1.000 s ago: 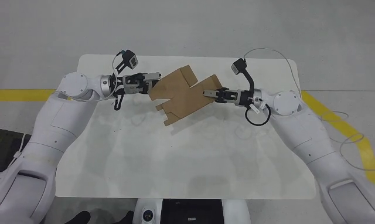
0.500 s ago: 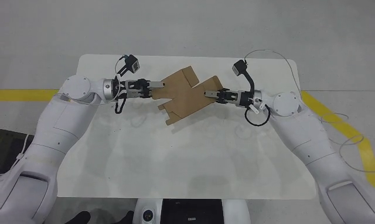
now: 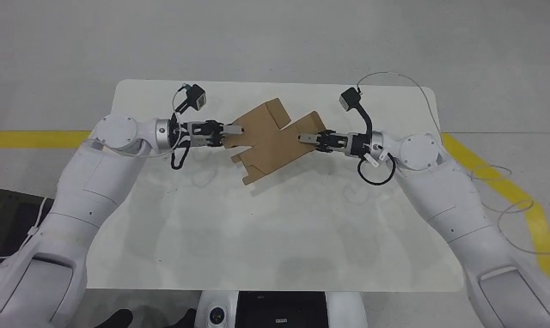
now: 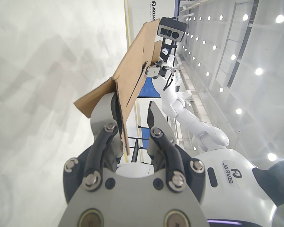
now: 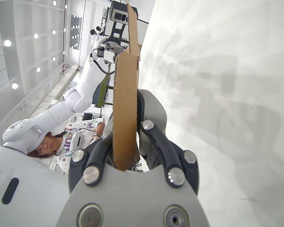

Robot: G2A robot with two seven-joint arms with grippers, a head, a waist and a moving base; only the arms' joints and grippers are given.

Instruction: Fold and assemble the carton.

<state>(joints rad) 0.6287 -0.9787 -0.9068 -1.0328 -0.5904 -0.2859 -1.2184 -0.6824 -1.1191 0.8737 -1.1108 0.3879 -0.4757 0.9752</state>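
At left hand (image 4: 130,106): released, jaws apart. The carton (image 4: 130,72) edge sits in the gap, lying against one finger (image 4: 101,112). The other finger (image 4: 158,121) stands off it with a clear gap between. The card hides the inner pad of the touching finger. In the top view the left hand (image 3: 232,132) is at the left end of the carton (image 3: 271,139), tips overlapping the flap edge.

Over at right hand (image 5: 130,105): clenched on the carton (image 5: 124,100). One finger (image 5: 153,112) shows, pressed against the card. The opposite one is mostly behind the cardboard, only its linkage visible. In the top view the right hand (image 3: 303,138) is on the right-side flap.

Carton itself: a flat brown corrugated blank with a notched outline, spanning between both hands over the far-middle of the white bench (image 3: 258,242). Both wrist views see it nearly edge-on, so panel layout is hard to read there. There is a faint shadow under it on the bench (image 5: 215,72). Its near corner is clear of the surface. In the right wrist view the card half hides the far-end hand.
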